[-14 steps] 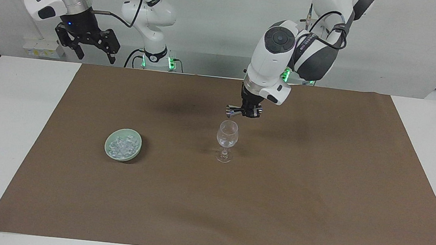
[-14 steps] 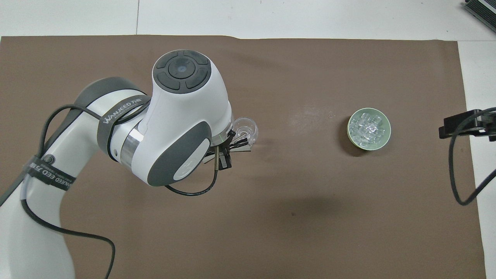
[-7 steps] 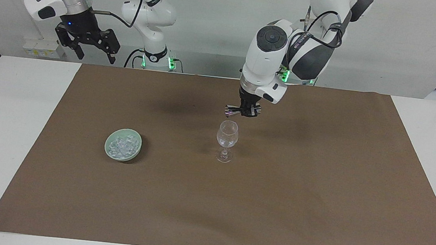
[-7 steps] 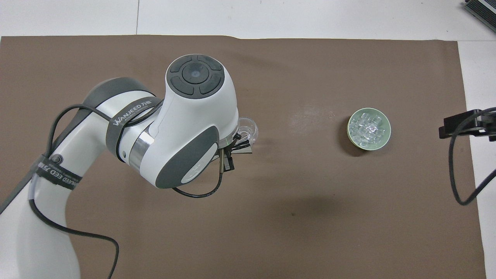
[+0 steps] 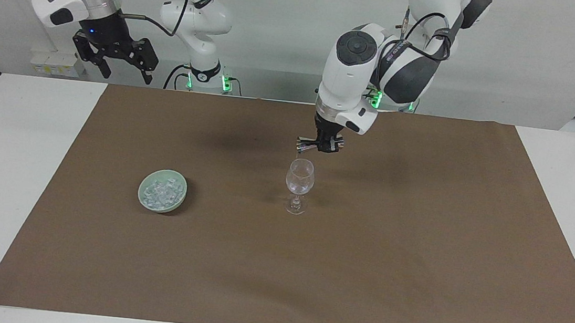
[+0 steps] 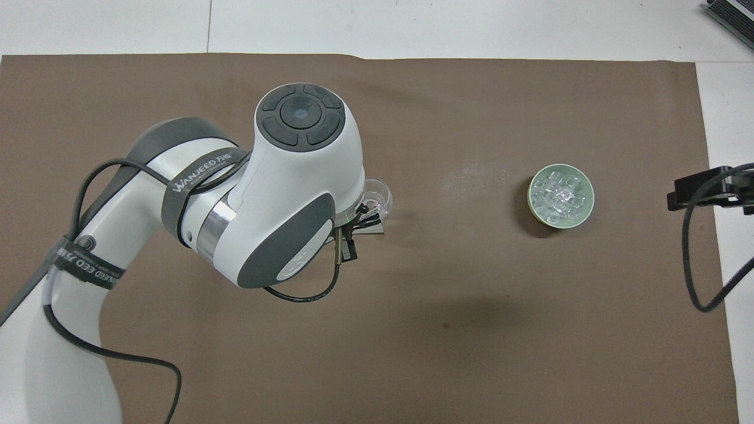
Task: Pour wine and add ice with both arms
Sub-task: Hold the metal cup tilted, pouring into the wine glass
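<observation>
Ice [image 5: 162,192] sat heaped in your green bowl [image 5: 144,201] on the brown mat [image 5: 413,279], toward the right arm's end of the table, well apart from the stemmed glass [image 5: 300,178]. Glass stood upright near the mat's middle, level with the bowl, looking empty as far as you could tell. Left gripper [image 5: 323,147] hung just above the glass rim, on the robots' side of it, fingers clamped on a small metallic piece [image 5: 305,144] held roughly level with 1 end poking out toward the right arm's end; in the overhead view it [image 6: 370,226] overlapped the glass [image 6: 377,194] edge. My read: you had it parked there so whatever it carried would drop or pour straight into the bowl of the glass; I couldn't tell what the piece was, and no bottle showed in either view. Right gripper [image 5: 118,58] waited high over the bare table edge near its own base, jaws spread wide with nothing in them, only its tip [image 6: 695,191] showing overhead. Likely kept clear so the 2 arms didn't cross, and it sat on the bowl's side for the ice.
</observation>
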Tool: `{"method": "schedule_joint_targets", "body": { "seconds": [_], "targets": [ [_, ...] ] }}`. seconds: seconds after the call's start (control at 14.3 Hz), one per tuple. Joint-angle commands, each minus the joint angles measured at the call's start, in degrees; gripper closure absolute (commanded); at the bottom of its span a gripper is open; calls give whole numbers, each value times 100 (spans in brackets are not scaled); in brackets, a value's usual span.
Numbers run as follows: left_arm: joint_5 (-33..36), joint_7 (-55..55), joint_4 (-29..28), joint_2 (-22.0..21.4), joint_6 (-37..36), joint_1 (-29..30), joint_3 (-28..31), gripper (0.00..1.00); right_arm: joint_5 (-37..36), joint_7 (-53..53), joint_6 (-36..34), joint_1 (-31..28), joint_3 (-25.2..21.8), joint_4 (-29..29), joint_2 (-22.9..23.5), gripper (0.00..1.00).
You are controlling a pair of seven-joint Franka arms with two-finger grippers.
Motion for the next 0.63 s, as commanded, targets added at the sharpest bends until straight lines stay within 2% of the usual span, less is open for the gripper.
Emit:
{"method": "schedule_joint_targets", "body": {
  "seconds": [0.0,0.56],
  "targets": [
    [135,-131,313,140,-187,-113,16,100,184,-78,-57,-87,5,80,30,0],
    [346,-403,585,351,-178,-113,16,100,184,-78,-57,-78,5,80,30,0]
  ]
}}
